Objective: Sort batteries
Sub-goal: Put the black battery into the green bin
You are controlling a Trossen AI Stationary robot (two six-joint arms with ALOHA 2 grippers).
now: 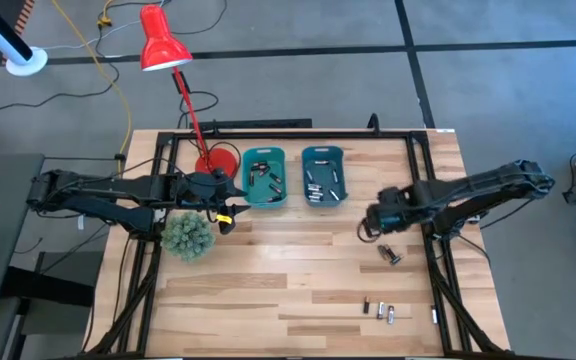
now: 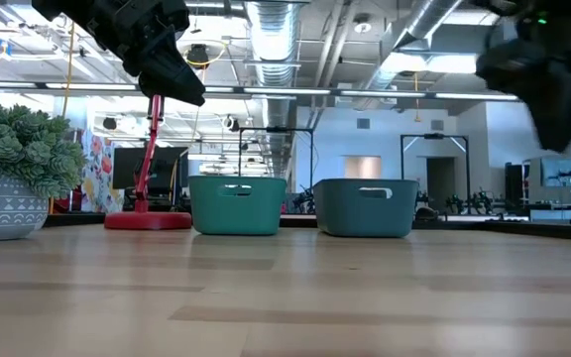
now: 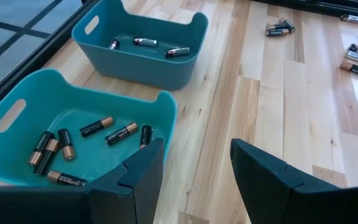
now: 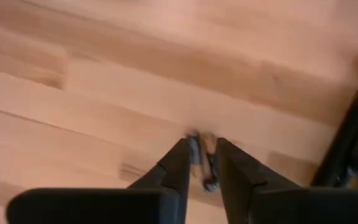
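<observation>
Overhead cam looks straight down; low cam level w/ bench (image 2: 285, 297); both share teal bins (image 1: 265, 176); wrist cams close.

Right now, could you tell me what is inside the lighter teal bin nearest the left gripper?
The lighter teal bin holds loose batteries, black with copper ends, seven showing on its floor. The left gripper fingers cover the bin's near corner, so anything there is hidden.

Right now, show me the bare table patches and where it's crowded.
Free: the broad wood in front of the two bins, between the plant and the right end effector. Crowded: loose batteries beside that end effector, more near the front right edge, and the bins and plant around the lamp base.
</observation>
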